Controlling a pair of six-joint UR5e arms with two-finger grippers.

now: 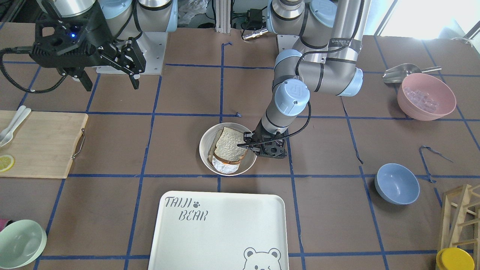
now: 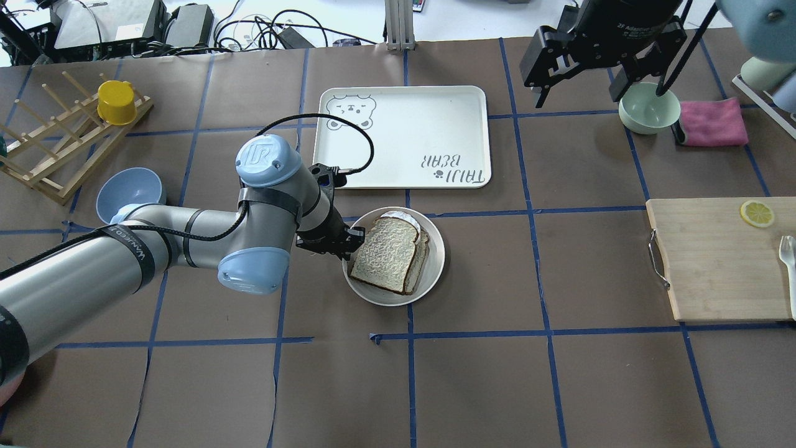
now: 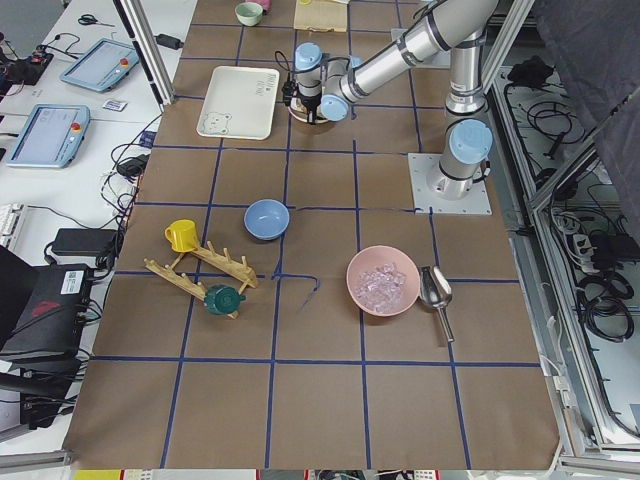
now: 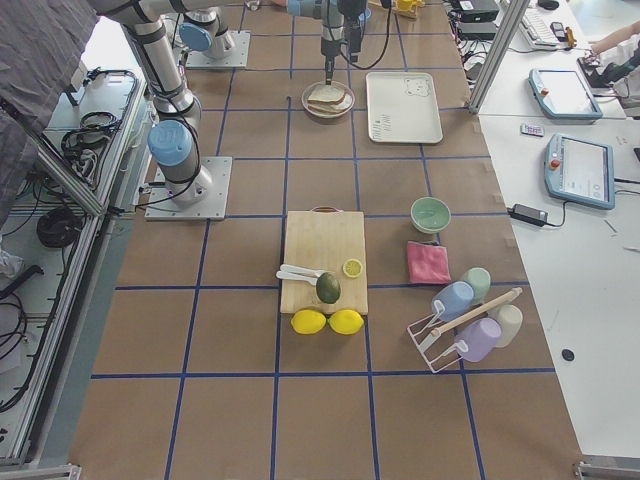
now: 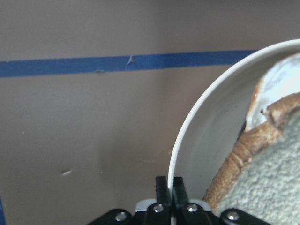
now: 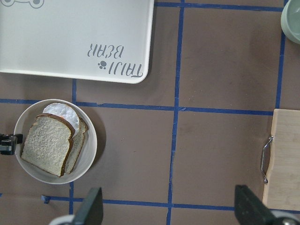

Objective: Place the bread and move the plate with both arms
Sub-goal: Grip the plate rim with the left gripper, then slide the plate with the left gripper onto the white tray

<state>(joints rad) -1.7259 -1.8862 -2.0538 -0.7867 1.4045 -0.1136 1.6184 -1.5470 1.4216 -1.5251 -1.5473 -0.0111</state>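
Observation:
The bread (image 1: 228, 145) (image 2: 388, 255) lies on top of another slice with a fried egg (image 2: 401, 218) in the round cream plate (image 1: 204, 150) (image 2: 436, 249). My left gripper (image 1: 249, 144) (image 2: 348, 239) is shut on the plate's rim, on the side toward my left. The left wrist view shows its jaws pinching the rim (image 5: 187, 140) with the bread's crust (image 5: 234, 159) just inside. My right gripper (image 1: 110, 83) (image 2: 578, 93) is open and empty, held high over the table's right part. Its wrist view looks down on the plate (image 6: 89, 150) and the bread (image 6: 47, 145).
The white bear-printed tray (image 1: 221, 232) (image 2: 401, 137) lies just beyond the plate. A wooden cutting board (image 2: 715, 261) with a lemon slice is at my right. A pale green bowl (image 2: 648, 109), a blue bowl (image 2: 127, 193) and a pink bowl (image 1: 425, 95) stand around.

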